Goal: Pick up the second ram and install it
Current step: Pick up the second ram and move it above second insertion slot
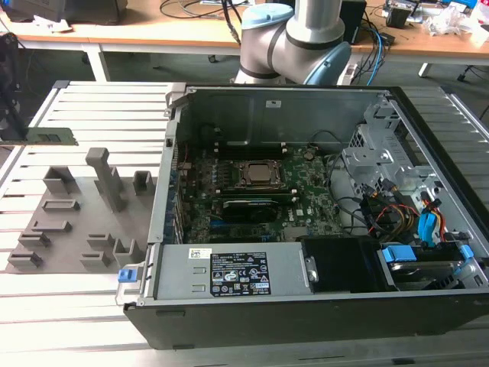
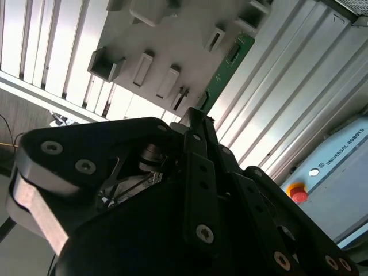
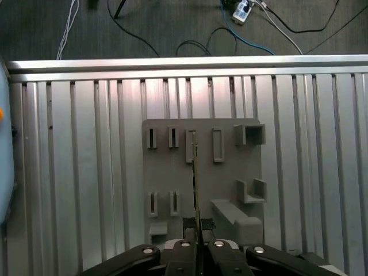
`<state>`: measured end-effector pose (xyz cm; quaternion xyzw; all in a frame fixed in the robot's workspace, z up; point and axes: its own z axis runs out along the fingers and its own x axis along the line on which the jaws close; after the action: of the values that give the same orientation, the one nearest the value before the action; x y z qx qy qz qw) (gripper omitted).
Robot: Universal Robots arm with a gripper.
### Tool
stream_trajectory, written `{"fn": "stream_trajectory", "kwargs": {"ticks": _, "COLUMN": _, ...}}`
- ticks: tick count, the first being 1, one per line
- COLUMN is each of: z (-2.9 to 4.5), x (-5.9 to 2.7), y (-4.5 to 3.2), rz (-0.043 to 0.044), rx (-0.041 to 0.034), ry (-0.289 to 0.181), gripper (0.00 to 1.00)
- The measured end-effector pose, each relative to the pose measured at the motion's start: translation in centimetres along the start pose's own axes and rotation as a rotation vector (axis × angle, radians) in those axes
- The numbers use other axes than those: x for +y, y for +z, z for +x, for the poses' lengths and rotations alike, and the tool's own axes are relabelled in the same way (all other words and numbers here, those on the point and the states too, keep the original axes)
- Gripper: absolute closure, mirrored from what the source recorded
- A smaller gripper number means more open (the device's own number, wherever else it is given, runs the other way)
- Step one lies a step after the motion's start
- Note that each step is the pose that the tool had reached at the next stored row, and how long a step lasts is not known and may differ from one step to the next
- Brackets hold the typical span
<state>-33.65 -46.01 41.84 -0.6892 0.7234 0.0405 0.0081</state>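
**Memory stick in the grip, well away from the computer**

The gripper (image 3: 197,225) has its fingers (image 3: 188,224) closed narrowly on the second ram (image 3: 195,184). In the first wrist view the stick is seen edge-on, as a thin line running out from between the two pads. In the second wrist view the same stick (image 2: 227,63) shows as a flat green strip reaching out past the black body of the gripper (image 2: 196,118).

In the first wrist view, a grey holder (image 3: 172,172) with slots and small brackets lies on the ribbed metal table (image 3: 86,172) behind the stick. The line of the stick crosses one of the holder's middle slots. Whether its far end touches that slot cannot be told from this angle.

In the exterior view the stick (image 1: 52,137) sits level at the far left, apart from the holder (image 1: 76,222) and over the table (image 1: 76,306). It is well apart from the open computer case (image 1: 306,317), which stands on the exterior view's right. Inside the case lies the large green motherboard (image 1: 309,195) with its processor socket (image 1: 256,174) near the middle. A grey power supply (image 1: 237,271) runs along the near wall. The base of the arm (image 1: 298,38) rises behind the case.
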Motion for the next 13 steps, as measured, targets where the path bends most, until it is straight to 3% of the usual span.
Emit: {"fn": "stream_trajectory", "kwargs": {"ticks": 13, "z": -0.28, "x": -5.59, "y": -0.24, "rz": 0.0003, "rx": 0.0064, "ry": 0.000, "gripper": 0.86}}
